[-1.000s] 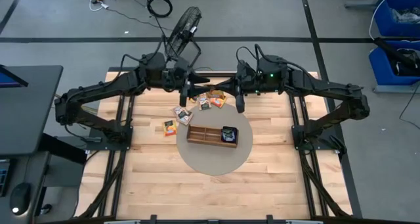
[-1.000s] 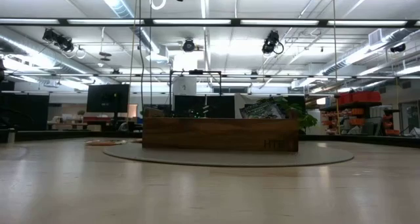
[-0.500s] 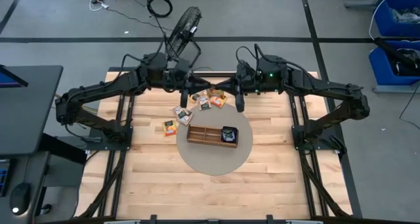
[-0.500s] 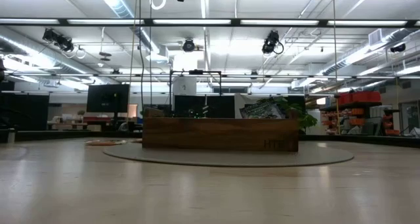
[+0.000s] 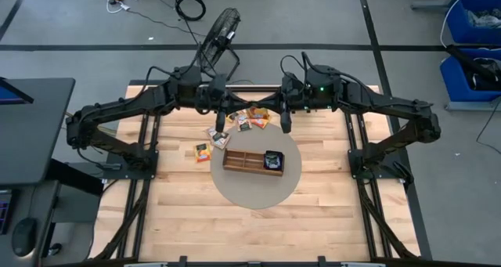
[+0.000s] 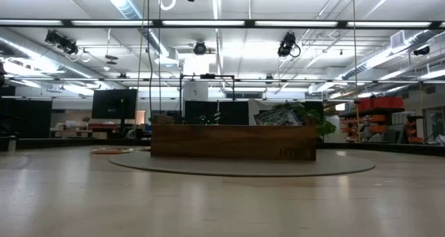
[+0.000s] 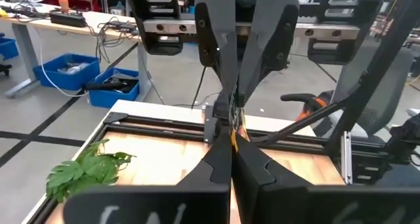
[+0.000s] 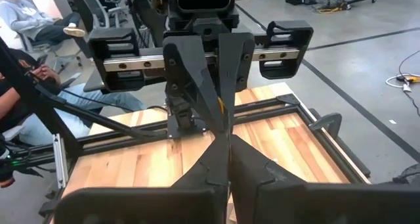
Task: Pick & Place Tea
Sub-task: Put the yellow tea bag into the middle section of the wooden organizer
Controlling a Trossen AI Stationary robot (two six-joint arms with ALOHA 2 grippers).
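Long brown wooden three-compartment tray (image 5: 252, 161): lies on a round grey mat (image 5: 256, 190) at the middle of the light wooden table (image 5: 188, 220). Its right compartment holds a dark packet with a blue edge (image 5: 272, 160); the other two compartments show bare wood.

Loose tea packets, small flat squares: most lie beyond the tray toward the arms' bases. An orange and black one (image 5: 203, 151) sits on bare wood just left of the tray's left end; a pale one with red (image 5: 217, 137) lies near the tray's back left corner; a cluster of orange, red and dark ones (image 5: 255, 118) lies behind the tray, between the two grippers.

Left gripper (image 5: 221, 125): hangs behind the tray's left end, over the pale packet, fingers (image 7: 220, 168) pressed together; whether they pinch anything cannot be told.

Right gripper (image 5: 286, 127): hangs behind the tray's right end, beside the cluster, fingers (image 8: 223, 168) together.

Black fan (image 5: 218, 34): stands on the floor beyond the table. Blue bins (image 5: 473, 40): far right of the tray.
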